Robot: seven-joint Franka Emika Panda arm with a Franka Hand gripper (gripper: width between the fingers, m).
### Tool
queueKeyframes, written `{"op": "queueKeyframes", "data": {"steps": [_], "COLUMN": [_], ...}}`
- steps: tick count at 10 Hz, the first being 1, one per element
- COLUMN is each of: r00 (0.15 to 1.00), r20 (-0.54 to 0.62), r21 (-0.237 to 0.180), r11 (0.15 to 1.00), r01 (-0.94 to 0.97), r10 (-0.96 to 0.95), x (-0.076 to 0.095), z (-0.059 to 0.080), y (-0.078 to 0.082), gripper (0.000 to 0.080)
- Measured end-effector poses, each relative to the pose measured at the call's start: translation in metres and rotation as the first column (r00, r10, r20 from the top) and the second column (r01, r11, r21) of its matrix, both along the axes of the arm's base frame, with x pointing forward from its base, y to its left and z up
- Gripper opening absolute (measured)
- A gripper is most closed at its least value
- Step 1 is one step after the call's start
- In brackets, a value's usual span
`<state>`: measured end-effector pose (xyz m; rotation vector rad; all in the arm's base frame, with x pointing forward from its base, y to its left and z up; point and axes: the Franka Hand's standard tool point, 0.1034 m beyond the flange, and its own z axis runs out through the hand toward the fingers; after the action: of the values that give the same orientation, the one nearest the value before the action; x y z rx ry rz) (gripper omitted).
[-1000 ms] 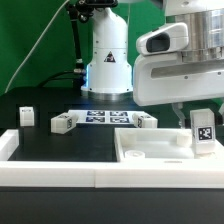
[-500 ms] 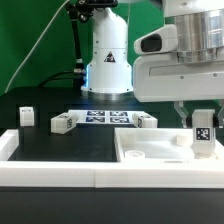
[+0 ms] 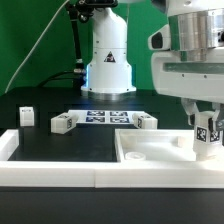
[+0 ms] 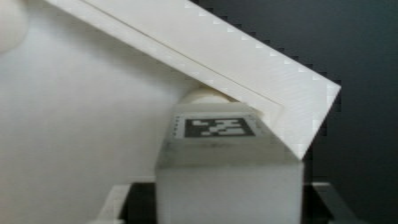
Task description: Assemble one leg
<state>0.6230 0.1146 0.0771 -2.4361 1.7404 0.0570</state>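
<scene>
My gripper (image 3: 206,124) is shut on a leg (image 3: 207,137), a short white block with a black-and-white tag. It holds the leg upright over the right end of the large white panel (image 3: 150,150), with the leg's lower end at or just above the panel's surface. In the wrist view the leg (image 4: 222,165) fills the space between my gripper's (image 4: 228,208) dark fingers (image 4: 135,200), and its far end sits at a corner of the panel (image 4: 107,110). I cannot tell whether leg and panel touch.
Three more white legs lie on the black table: one at the exterior view's left (image 3: 26,115), one left of centre (image 3: 63,123), one right of centre (image 3: 145,121). The marker board (image 3: 100,117) lies between them. The robot's base (image 3: 107,65) stands behind. A white rim (image 3: 50,170) borders the table's front.
My gripper has stayed about in place with the leg still in it, and the wrist has turned. The loose legs and panel have not moved.
</scene>
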Motion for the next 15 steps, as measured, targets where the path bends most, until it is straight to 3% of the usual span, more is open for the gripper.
{"op": "queueKeyframes", "data": {"steps": [3,6,7,8,9,10,11,13,15], "r00": [0.917,0.827,0.807,0.829,0.852,0.872,0.898,0.992,0.989], "r20": [-0.049,-0.087,-0.097,-0.09,-0.084,-0.073,-0.064,-0.019,0.002], "r21": [-0.007,0.021,0.024,0.026,0.028,0.031,0.031,0.028,0.005], "r11": [0.919,0.829,0.809,0.831,0.853,0.873,0.898,0.992,0.989], "r01": [0.395,0.559,0.588,0.555,0.521,0.487,0.438,0.124,-0.145], "r10": [-0.395,-0.555,-0.583,-0.551,-0.517,-0.484,-0.435,-0.124,0.145], "x": [-0.0001,0.0007,0.0003,0.0002,0.0002,0.0011,0.0011,0.0028,0.0053], "z": [0.0007,-0.0003,-0.0003,-0.0003,-0.0003,0.0001,0.0001,0.0028,0.0056], "y": [0.0034,0.0007,0.0037,0.0043,0.0042,0.0037,0.0033,0.0027,0.0046], "gripper": [0.0291,0.0291,0.0386,0.055,0.055,0.0627,0.0627,0.0649,0.0649]}}
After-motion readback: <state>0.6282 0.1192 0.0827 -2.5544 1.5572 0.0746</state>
